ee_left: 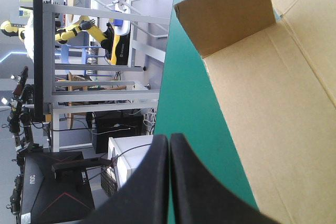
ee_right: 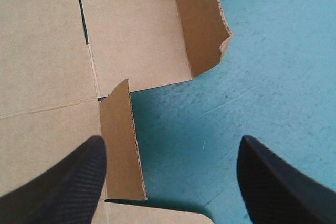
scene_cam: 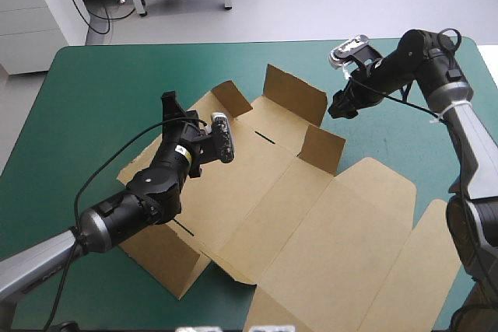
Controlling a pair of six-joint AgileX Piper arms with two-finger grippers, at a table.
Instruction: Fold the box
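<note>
The box [scene_cam: 296,215] is a mostly flat brown sheet lying slantwise across the table [scene_cam: 47,192], its broad near-right panels running down to the near edge and close to the right one. To its left, the near-left corner is bare teal-green cover [scene_cam: 101,91]. Farther in, the left arm reaches over the sheet's left part; the left gripper [ee_left: 169,137] has its black fingers pressed together on nothing, the tips just outside the box's left edge. A third flap [scene_cam: 232,99] stands raised ahead of it. Along the far-right edge a short flap [ee_right: 122,145] and a wider flap [ee_right: 199,22] stand upright. The right gripper [ee_right: 170,140] hangs spread over bare cover just right of them, touching neither. Beyond, the cover lies open to the far edge.
</note>
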